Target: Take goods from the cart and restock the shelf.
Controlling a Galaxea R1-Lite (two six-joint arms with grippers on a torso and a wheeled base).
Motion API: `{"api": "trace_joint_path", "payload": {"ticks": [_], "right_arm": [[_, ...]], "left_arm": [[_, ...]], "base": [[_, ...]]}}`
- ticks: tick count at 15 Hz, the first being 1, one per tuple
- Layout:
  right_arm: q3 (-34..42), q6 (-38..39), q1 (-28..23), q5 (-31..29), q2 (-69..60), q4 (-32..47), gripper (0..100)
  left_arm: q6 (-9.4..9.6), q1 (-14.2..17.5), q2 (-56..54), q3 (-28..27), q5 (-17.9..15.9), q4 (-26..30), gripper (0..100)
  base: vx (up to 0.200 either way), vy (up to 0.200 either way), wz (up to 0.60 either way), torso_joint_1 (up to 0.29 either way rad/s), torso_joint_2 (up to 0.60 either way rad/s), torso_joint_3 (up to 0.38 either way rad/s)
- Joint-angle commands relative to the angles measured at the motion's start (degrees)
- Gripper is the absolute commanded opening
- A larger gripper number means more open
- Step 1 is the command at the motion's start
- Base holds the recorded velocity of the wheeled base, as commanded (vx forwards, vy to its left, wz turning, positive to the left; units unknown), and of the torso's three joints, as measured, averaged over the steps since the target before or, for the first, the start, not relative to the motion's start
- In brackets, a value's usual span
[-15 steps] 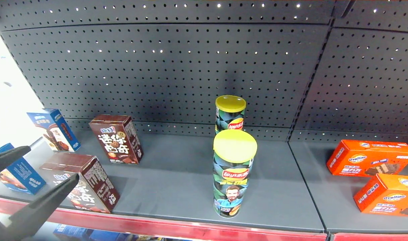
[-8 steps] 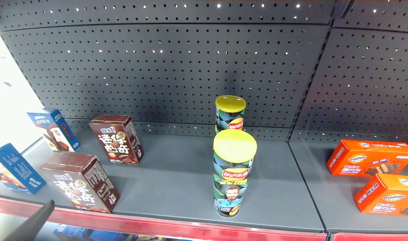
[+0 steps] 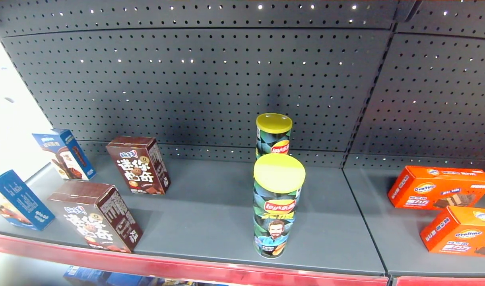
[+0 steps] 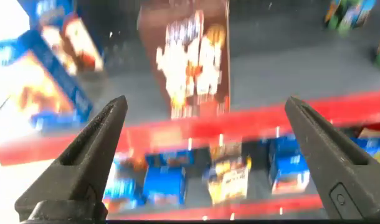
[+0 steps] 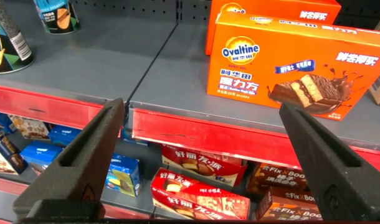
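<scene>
The shelf [image 3: 210, 222] carries its goods in short rows. Near the middle two tall cans with yellow lids stand upright, the front can [image 3: 277, 206] just ahead of the back can [image 3: 273, 135]. To their left stand two brown boxes: the front brown box [image 3: 95, 216] close to the red edge [image 3: 226, 272] and the back brown box [image 3: 138, 165] deeper in. Farther left are the near blue box [image 3: 22, 200] and the far blue box [image 3: 63, 154]. On the section to the right lie two orange boxes, the back orange box [image 3: 441, 186] and the front orange box [image 3: 461, 230].

The left hand [image 4: 205, 99] is spread wide with nothing between its fingers. It hangs out in front of the red edge, facing the front brown box. The right hand [image 5: 200, 104] is spread just as wide and empty too, low before the red edge near the front orange box. Below it, a lower shelf [image 5: 196, 180] is packed with boxes.
</scene>
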Motion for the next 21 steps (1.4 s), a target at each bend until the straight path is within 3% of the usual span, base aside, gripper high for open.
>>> {"api": "trace_joint_path", "payload": {"ticks": [1, 5, 6, 7, 10, 13, 14, 16, 18, 21], "right_arm": [[0.0, 0.0, 0.0, 0.1, 0.1, 0.0, 100], [0.0, 0.0, 0.0, -0.1, 0.1, 0.0, 100], [0.0, 0.1, 0.0, 0.1, 0.1, 0.1, 100], [0.0, 0.1, 0.0, 0.2, 0.1, 0.0, 100], [0.0, 0.2, 0.0, 0.1, 0.1, 0.0, 100], [0.0, 0.3, 0.0, -0.3, 0.1, 0.0, 100], [0.0, 0.3, 0.0, -0.1, 0.1, 0.1, 100], [0.1, 0.3, 0.0, 0.1, 0.1, -0.3, 100], [0.2, -0.1, 0.0, -0.1, 0.1, -0.4, 100], [0.2, 0.0, 0.0, -0.3, 0.1, -0.8, 100]], "left_arm": [[0.19, 2.3, -10.7, 0.6, 0.0, 6.0, 100], [0.63, 3.0, -10.9, 3.9, 0.4, 4.9, 100], [2.48, 3.1, -11.0, 6.4, 0.3, 4.6, 100], [3.00, 3.2, -11.0, 6.8, 0.2, 4.4, 100], [2.48, 3.2, -11.0, 6.8, 0.7, 4.3, 100], [2.65, 3.3, -11.0, 6.9, 3.5, 3.2, 100], [2.04, 4.2, -11.2, 6.9, 4.9, 3.9, 100], [-3.59, 6.0, -15.5, 6.9, 1.5, 6.6, 100], [-6.49, 6.0, -15.4, 6.9, 0.6, 7.3, 100], [-5.61, 6.0, -15.4, 6.9, -0.3, 7.3, 100]], "base": [[0.000, 0.000, 0.00, 0.000, 0.00, 0.000], [0.000, 0.000, 0.00, 0.000, 0.00, 0.000], [0.000, 0.000, 0.00, 0.000, 0.00, 0.000], [0.000, 0.000, 0.00, 0.000, 0.00, 0.000], [0.000, 0.000, 0.00, 0.000, 0.00, 0.000], [0.000, 0.000, 0.00, 0.000, 0.00, 0.000], [0.000, 0.000, 0.00, 0.000, 0.00, 0.000], [0.000, 0.000, 0.00, 0.000, 0.00, 0.000], [0.000, 0.000, 0.00, 0.000, 0.00, 0.000], [0.000, 0.000, 0.00, 0.000, 0.00, 0.000]]}}
